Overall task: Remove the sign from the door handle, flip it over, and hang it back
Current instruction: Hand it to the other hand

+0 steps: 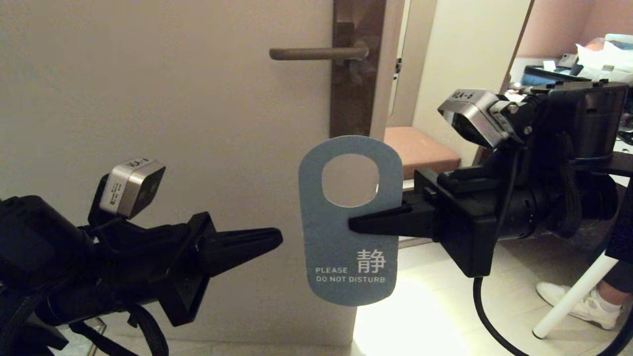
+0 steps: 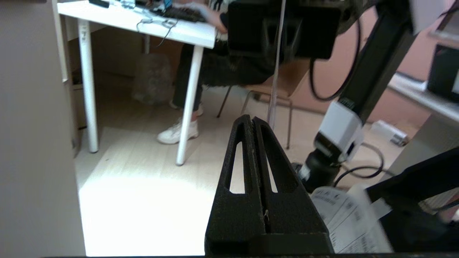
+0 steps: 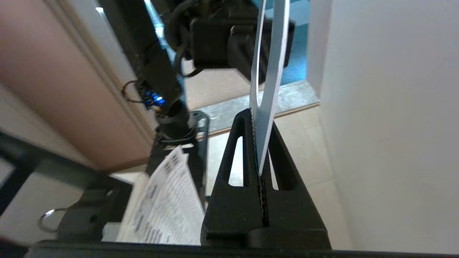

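The sign (image 1: pixel 341 247) hangs in the air below the door handle (image 1: pixel 316 53), off the lever, its blue-grey "DO NOT DISTURB" face toward the head camera. My right gripper (image 1: pixel 353 225) is shut on the sign's right edge just under the oval hole. In the right wrist view the sign (image 3: pixel 267 89) shows edge-on, pinched between the right gripper's (image 3: pixel 259 143) closed jaws. My left gripper (image 1: pixel 277 237) is shut and empty, just left of the sign, tips pointing at it without touching. The left wrist view shows the left gripper (image 2: pixel 252 120) with jaws pressed together and the sign (image 2: pixel 274 89) edge-on beyond.
The handle sits on a dark backplate (image 1: pixel 353 99) at the edge of the pale door (image 1: pixel 163 99). Right of the door is an opening with a brown stool (image 1: pixel 420 151). A white table leg (image 1: pixel 568 296) and a person's white shoe (image 1: pixel 588 304) are at the right.
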